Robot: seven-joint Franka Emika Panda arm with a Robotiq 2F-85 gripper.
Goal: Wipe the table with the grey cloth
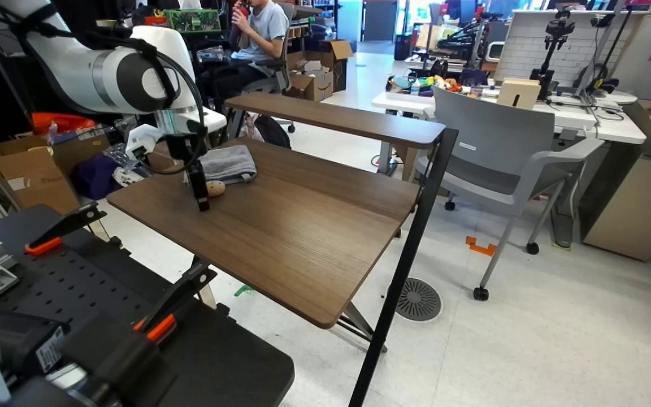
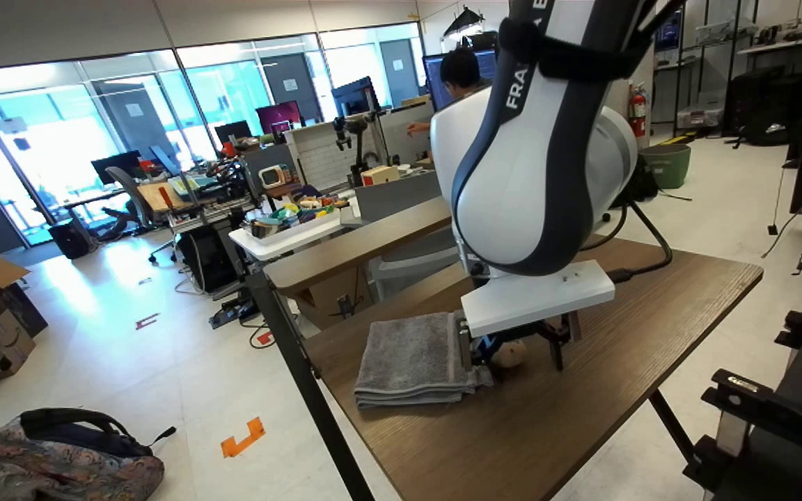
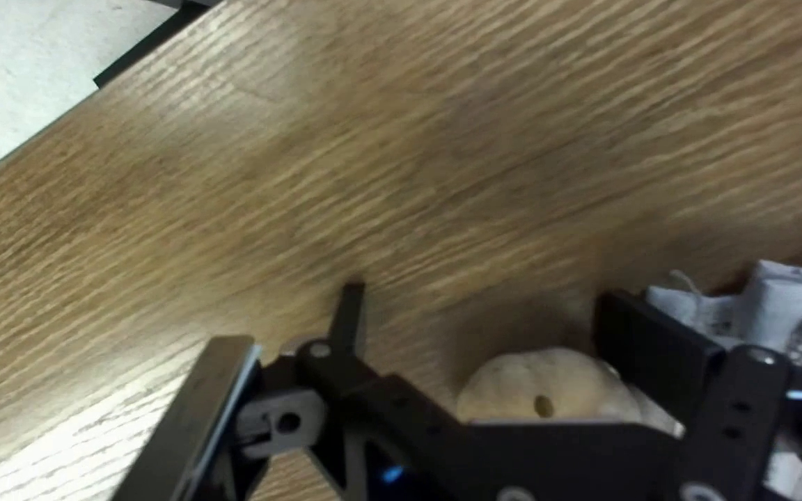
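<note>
The grey cloth (image 2: 408,355) lies folded on the brown table (image 1: 314,226); in the wrist view only a rumpled pale edge of the cloth (image 3: 784,306) shows at the right. Low over the tabletop, my gripper (image 3: 486,299) stands open, its two fingers wide apart. One finger (image 2: 466,348) is right at the cloth's edge; whether it touches the fabric I cannot tell. Between the fingers sits a tan round object (image 3: 547,390), nearer the cloth-side finger and partly hidden by the gripper body. The far finger is over bare wood, and no cloth shows between the jaws.
A raised shelf (image 1: 331,118) runs along one long side of the table, carried by a slanted black leg (image 1: 404,265). A grey chair (image 1: 495,147) stands beyond it. Black clamps (image 1: 178,294) sit on the dark robot bench (image 1: 235,350) beside the table.
</note>
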